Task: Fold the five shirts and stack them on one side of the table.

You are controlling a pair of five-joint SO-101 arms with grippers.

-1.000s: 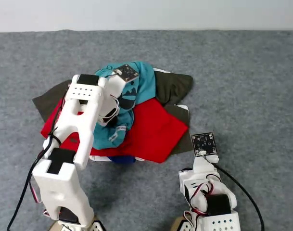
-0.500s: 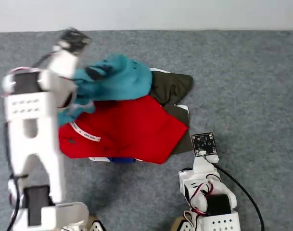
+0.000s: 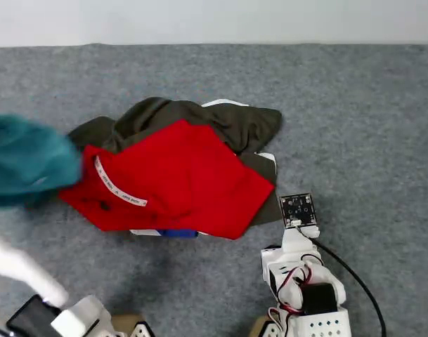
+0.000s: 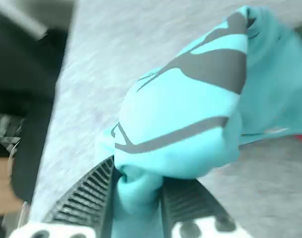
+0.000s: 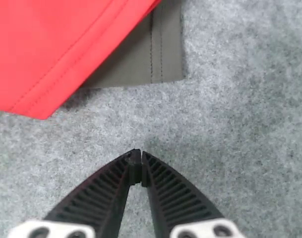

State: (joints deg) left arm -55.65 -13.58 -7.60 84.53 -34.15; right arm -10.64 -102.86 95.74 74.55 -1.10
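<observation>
Teal shirt (image 3: 27, 168) pulled clear, pinched in left claw (image 4: 138, 186) — red shirt (image 3: 178, 179) uncovered

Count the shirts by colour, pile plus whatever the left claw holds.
teal shirt: 1, in the left claw
red shirt: 1
olive shirt: 1
blue shirt: 1, edge only
white shirt: 1, edges only
Total: 5

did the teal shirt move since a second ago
Yes. The teal shirt, clamped in the left gripper, has been pulled off the top of the red shirt and now sits at that shirt's left end.
</observation>
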